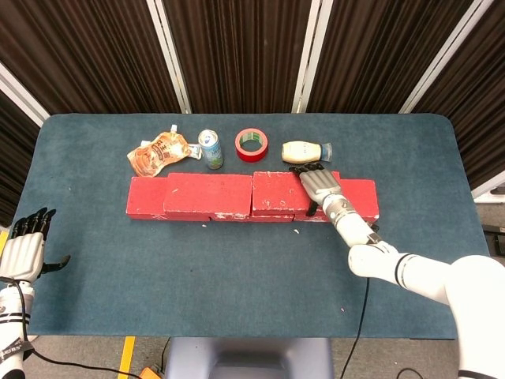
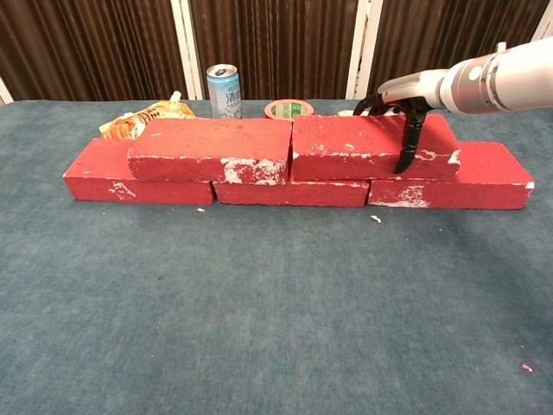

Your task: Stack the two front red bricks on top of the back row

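Resting on the right top brick (image 2: 371, 145), your right hand (image 1: 322, 185) lies flat on its upper face with the thumb (image 2: 406, 145) draped over the front edge, seemingly to nudge the brick square on the row beneath; whether they actually clamp the brick, you cannot tell from either view. Both stacked bricks already sit on the back row (image 2: 449, 180), the left top brick (image 2: 212, 147) butted against the right one, each bridging a joint below like proper brickwork. The stacking looks essentially done, with only alignment left.

Your left hand (image 1: 26, 246) hangs off the table (image 1: 237, 276) edge at 8 o'clock, fingers spread and holding nothing, well apart from the bricks.

Behind the wall, toward 12 o'clock, sit a snack pouch (image 1: 158, 152), a can (image 1: 209, 148), a tape roll (image 1: 252, 144) and a small bottle (image 1: 304, 151), so push gently backward.
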Controlling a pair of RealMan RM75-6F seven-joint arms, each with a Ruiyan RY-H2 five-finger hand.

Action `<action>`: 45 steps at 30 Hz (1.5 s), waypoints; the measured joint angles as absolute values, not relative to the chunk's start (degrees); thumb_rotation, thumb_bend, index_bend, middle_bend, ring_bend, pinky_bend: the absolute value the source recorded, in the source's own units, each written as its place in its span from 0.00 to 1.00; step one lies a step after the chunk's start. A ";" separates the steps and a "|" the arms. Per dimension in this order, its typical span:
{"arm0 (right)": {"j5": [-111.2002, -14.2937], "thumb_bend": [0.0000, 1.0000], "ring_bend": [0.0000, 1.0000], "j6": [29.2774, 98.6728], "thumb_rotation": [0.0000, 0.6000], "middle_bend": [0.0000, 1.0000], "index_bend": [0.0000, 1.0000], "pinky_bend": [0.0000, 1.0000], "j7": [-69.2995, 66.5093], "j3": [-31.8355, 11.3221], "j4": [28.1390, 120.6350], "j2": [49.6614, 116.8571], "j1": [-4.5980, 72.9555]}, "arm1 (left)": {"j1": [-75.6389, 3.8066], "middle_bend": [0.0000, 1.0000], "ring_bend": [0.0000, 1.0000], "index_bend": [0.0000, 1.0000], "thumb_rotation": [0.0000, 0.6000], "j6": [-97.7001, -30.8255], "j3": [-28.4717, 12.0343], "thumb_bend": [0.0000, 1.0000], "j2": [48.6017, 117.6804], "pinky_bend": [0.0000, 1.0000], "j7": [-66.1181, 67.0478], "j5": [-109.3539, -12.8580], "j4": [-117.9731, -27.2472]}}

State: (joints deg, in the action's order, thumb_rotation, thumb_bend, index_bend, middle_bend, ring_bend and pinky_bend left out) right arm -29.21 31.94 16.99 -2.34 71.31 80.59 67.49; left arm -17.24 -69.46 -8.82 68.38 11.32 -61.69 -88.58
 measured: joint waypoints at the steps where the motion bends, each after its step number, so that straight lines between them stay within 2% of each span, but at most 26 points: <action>1: -29.20 0.00 0.13 31.97 1.00 0.27 0.19 0.00 16.98 -2.41 71.28 80.66 67.52 | -17.21 0.00 0.00 0.00 1.00 -69.47 -8.82 0.22 68.38 0.00 11.32 -61.66 -88.55; 45: -28.31 0.00 0.08 31.21 1.00 0.24 0.19 0.00 16.93 -2.59 72.86 79.47 68.28 | -17.04 0.00 0.00 0.00 1.00 -68.94 -8.90 0.22 69.27 0.00 11.17 -61.13 -87.80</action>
State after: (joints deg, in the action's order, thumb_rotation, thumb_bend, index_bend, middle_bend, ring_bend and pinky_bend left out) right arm -28.31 31.21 16.93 -2.59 72.86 79.47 68.28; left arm -17.04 -68.94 -8.90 69.27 11.17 -61.13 -87.80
